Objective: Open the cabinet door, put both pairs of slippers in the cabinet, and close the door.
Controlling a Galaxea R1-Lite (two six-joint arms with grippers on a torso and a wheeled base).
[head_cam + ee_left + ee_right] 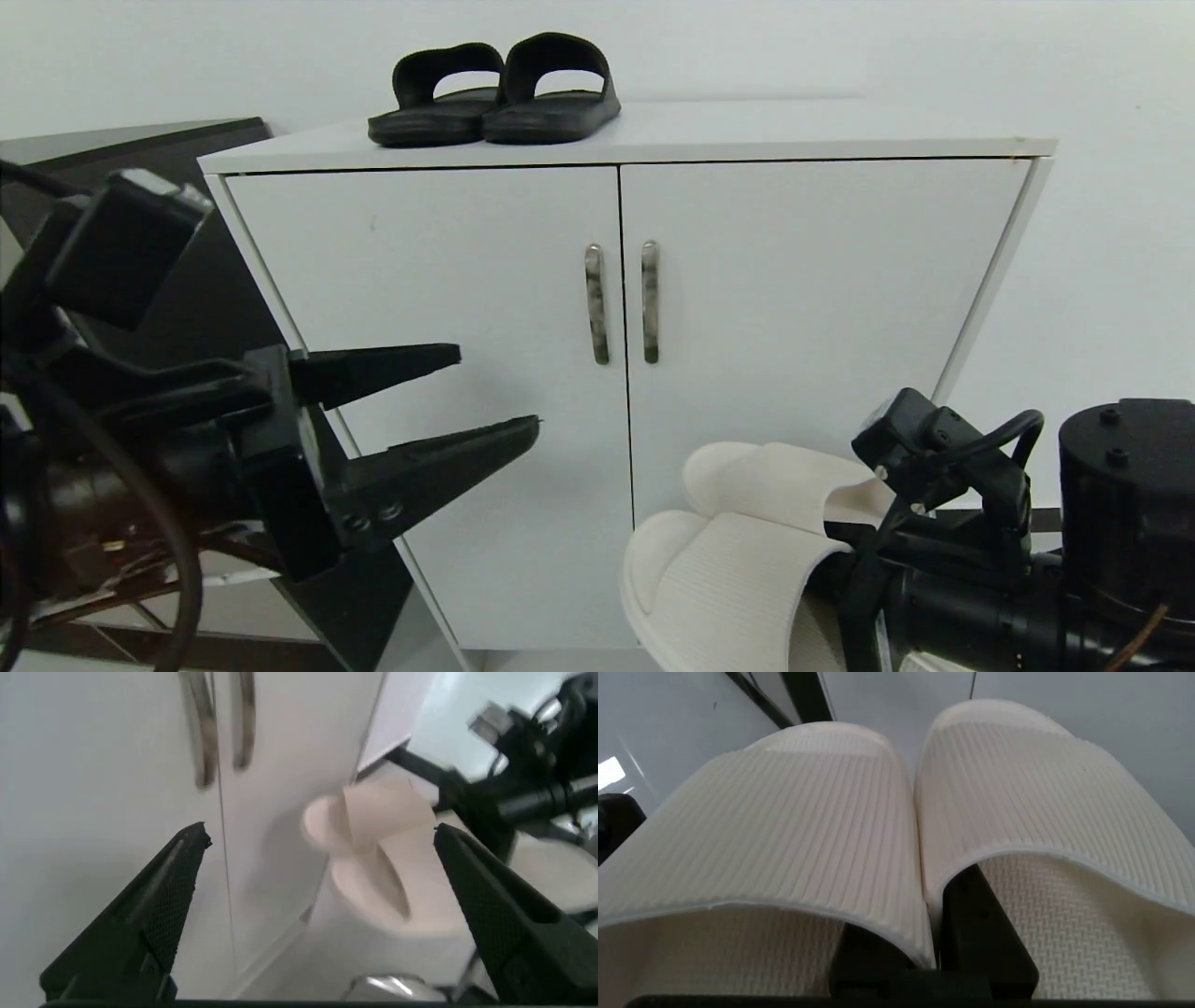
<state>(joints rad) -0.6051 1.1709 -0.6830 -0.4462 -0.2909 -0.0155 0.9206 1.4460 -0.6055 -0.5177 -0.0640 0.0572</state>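
The white cabinet (429, 280) stands with both doors shut, and its two metal handles (597, 303) meet at the middle seam. A pair of black slippers (495, 93) sits on the cabinet top toward the left. My left gripper (499, 389) hangs open in front of the left door, below and left of the handles, with nothing between its fingers. In the left wrist view the left gripper (320, 835) is wide open, with the handles (198, 728) beyond it. My right gripper (854, 537) is shut on a pair of white slippers (738, 551) low before the right door; its fingers (980, 933) pinch the straps' inner edges of the white slippers (785, 831).
A dark slanted panel (187, 308) stands against the cabinet's left side. A plain white wall (1102, 280) runs behind and to the right of the cabinet. The cabinet top right of the black slippers is bare.
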